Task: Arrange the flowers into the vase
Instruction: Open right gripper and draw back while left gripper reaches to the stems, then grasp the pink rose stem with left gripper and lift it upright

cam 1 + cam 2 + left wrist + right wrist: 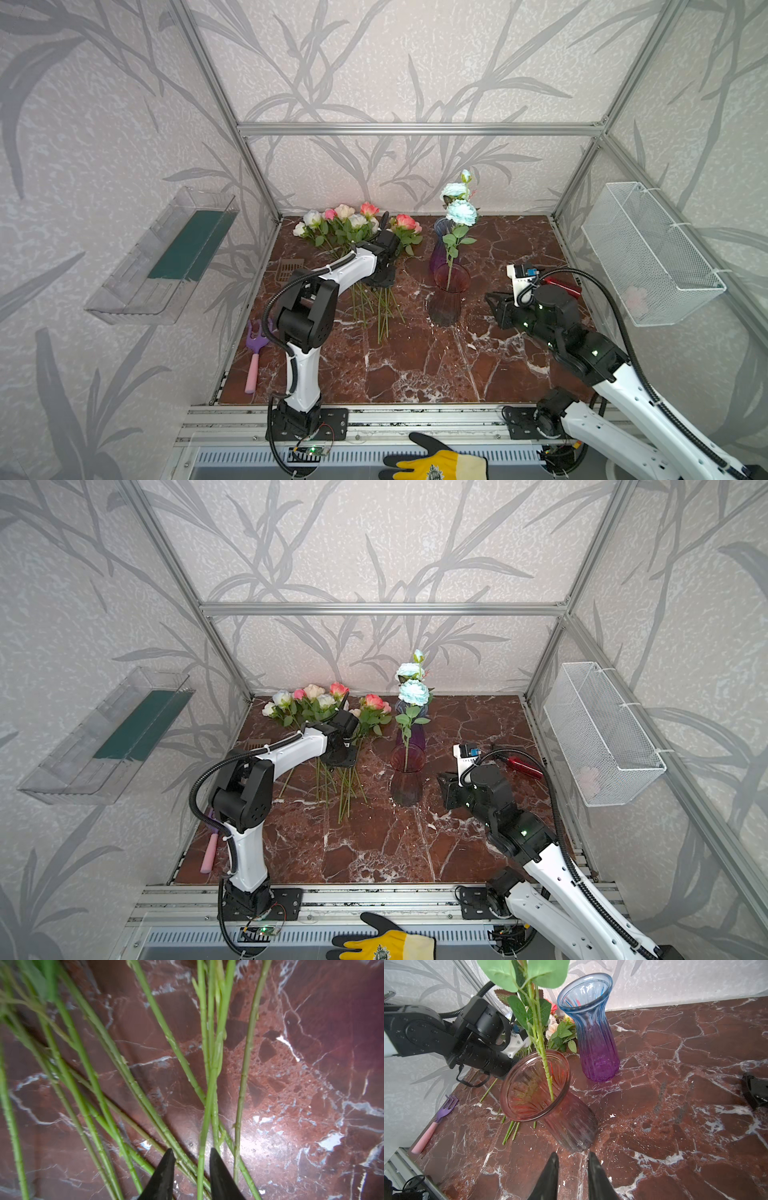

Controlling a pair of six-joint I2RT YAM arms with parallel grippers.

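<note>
Most flowers [357,232] lie bunched on the red-brown marble table [415,365] by the back wall, while a pale blue spray [460,212] stands in the pinkish glass vase [449,291], a blue-purple vase [439,245] just behind it. Grey leaf-patterned wallpaper [374,62] lines the booth, with a wire basket [652,257] on its right wall and a clear tray [162,257] on its left. The left gripper [191,1150] is narrowly spread astride some stems [209,1084]; the right gripper [572,1153], slightly spread and empty, hovers near the pinkish glass vase
</note>
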